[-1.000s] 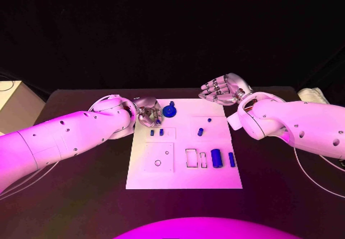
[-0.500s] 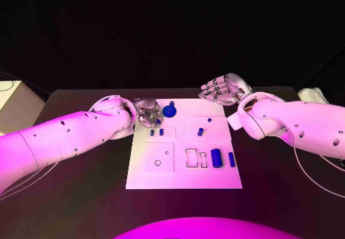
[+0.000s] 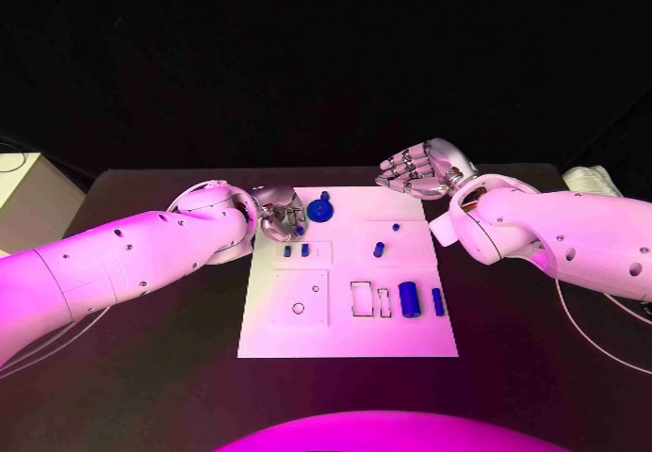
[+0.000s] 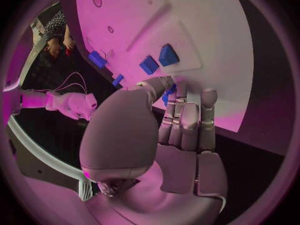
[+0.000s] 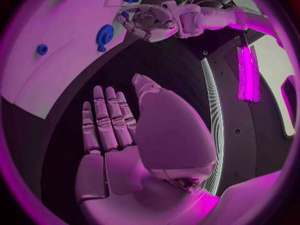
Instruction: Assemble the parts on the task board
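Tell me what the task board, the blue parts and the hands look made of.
Task board: smooth, matte white sheet, likely plastic, with shallow cut recesses. Blue parts, e.g. the large cylinder: solid, uniformly coloured, probably moulded or printed plastic. Left hand and right hand: silvery segments with a dull sheen, metal or metallic-coated plastic; cannot tell which.

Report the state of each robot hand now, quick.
Left robot hand: over the task board at its far left corner; whether it holds anything cannot be told.
Right robot hand: open, fingers extended, holding nothing.
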### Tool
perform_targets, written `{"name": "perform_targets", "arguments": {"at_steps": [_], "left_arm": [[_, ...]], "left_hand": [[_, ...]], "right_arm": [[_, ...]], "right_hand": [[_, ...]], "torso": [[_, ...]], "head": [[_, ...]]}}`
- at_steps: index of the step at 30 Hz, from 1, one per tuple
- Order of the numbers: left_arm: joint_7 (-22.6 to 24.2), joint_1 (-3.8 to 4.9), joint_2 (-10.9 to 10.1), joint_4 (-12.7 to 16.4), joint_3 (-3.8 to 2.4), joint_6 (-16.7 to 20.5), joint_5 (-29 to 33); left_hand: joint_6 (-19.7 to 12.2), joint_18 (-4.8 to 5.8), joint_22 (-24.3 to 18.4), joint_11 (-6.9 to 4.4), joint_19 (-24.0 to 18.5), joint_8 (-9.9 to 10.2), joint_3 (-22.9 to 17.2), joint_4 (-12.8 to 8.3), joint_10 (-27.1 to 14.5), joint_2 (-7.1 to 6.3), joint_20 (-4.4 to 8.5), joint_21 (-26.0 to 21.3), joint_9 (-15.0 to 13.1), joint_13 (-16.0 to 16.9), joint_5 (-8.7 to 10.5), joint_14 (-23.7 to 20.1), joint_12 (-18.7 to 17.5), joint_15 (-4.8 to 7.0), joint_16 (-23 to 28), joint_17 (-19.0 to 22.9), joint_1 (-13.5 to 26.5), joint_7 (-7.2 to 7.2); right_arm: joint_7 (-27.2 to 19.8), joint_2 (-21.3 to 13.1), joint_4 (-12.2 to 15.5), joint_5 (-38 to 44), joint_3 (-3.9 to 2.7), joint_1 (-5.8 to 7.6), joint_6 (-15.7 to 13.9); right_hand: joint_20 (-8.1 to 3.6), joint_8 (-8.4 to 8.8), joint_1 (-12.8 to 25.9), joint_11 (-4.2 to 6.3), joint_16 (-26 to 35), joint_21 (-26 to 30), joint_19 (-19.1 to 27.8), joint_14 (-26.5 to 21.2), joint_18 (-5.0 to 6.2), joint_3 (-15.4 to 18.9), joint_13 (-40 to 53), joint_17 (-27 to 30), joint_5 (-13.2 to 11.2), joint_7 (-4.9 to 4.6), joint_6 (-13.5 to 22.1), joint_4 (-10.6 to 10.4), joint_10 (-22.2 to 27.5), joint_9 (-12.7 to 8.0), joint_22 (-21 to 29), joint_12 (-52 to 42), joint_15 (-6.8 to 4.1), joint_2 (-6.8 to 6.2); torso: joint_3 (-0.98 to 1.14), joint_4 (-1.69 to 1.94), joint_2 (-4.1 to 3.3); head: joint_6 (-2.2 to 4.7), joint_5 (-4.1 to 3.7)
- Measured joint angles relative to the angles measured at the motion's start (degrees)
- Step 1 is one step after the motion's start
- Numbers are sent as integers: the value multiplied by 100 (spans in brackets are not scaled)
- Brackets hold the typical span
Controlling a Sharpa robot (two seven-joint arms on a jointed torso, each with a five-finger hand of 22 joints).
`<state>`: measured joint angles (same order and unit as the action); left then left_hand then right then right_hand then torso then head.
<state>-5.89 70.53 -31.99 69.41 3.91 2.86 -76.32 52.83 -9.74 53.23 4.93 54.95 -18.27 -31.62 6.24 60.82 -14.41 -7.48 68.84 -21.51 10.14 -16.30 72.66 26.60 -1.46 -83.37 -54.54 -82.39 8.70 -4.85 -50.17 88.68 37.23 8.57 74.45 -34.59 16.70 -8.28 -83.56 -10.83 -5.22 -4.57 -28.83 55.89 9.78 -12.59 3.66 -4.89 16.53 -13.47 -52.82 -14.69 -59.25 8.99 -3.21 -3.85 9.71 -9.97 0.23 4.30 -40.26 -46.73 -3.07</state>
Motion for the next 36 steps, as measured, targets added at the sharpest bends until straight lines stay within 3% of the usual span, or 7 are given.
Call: {"name": "perform_targets", "arguments": {"at_steps": [7,13,19,29,33,36], "left_arm": [[-14,-2,-15,1,2,2,0],[-34,-5,-40,8,2,6,-1],[-61,-6,-69,10,-2,13,-2],[-91,-8,-160,37,-31,20,-2],[-94,-9,-271,80,-49,35,-1],[-84,-14,-389,118,-85,122,45]], "left_hand": [[-91,0,0,0,0,64,0,0,0,0,0,0,3,38,0,0,0,0,0,-22,0,0],[-694,0,-16,-31,1,427,41,41,-32,-38,0,-49,128,143,0,0,0,0,-27,-20,38,-89],[-1087,1,-22,-31,23,630,198,77,-32,-38,22,-76,229,210,0,-20,-28,21,-27,4,38,-184],[-1300,0,-36,-31,23,717,397,127,-32,15,22,-84,325,250,0,-20,-67,21,-27,15,-16,-237],[-1230,0,-59,-31,23,708,420,150,-31,47,22,-111,323,264,0,-20,-77,21,-26,42,-48,-175],[-801,0,-109,-31,23,449,344,160,-31,81,22,-161,282,316,0,-72,-94,55,-26,161,-150,-52]], "right_arm": [[0,0,-3,1,0,0,0],[0,2,-6,6,0,0,-5],[0,-1,-12,14,0,0,-12],[4,-21,-45,57,0,0,-11],[35,-52,-104,163,0,0,56],[70,-90,-157,310,0,-1,180]], "right_hand": [[0,0,0,0,0,0,0,0,0,0,0,0,0,0,0,0,0,0,0,0,0,0],[0,34,23,-32,0,21,0,0,0,-48,-10,12,22,0,0,48,32,-19,0,23,0,-23],[0,34,23,-41,0,21,0,-23,0,-64,-10,12,26,0,1,64,105,-20,0,23,23,-23],[0,34,54,-82,22,21,0,-53,0,-64,-10,29,24,1,1,63,332,-31,2,23,53,-54],[0,34,26,-72,4,-141,-790,-24,0,-140,-10,24,-29,1,1,140,401,-30,-93,23,28,-76],[-39,34,-125,6,-169,-337,-1377,267,0,-421,-2,-46,-88,35,-60,298,190,-35,-148,-14,-56,-48]], "torso": [[-2,0,1],[-5,-1,1],[-7,-1,1],[-7,1,4],[-7,-2,4],[-7,-2,7]], "head": [[10,0],[19,0],[24,0],[26,-17],[36,-23],[48,-39]]}}
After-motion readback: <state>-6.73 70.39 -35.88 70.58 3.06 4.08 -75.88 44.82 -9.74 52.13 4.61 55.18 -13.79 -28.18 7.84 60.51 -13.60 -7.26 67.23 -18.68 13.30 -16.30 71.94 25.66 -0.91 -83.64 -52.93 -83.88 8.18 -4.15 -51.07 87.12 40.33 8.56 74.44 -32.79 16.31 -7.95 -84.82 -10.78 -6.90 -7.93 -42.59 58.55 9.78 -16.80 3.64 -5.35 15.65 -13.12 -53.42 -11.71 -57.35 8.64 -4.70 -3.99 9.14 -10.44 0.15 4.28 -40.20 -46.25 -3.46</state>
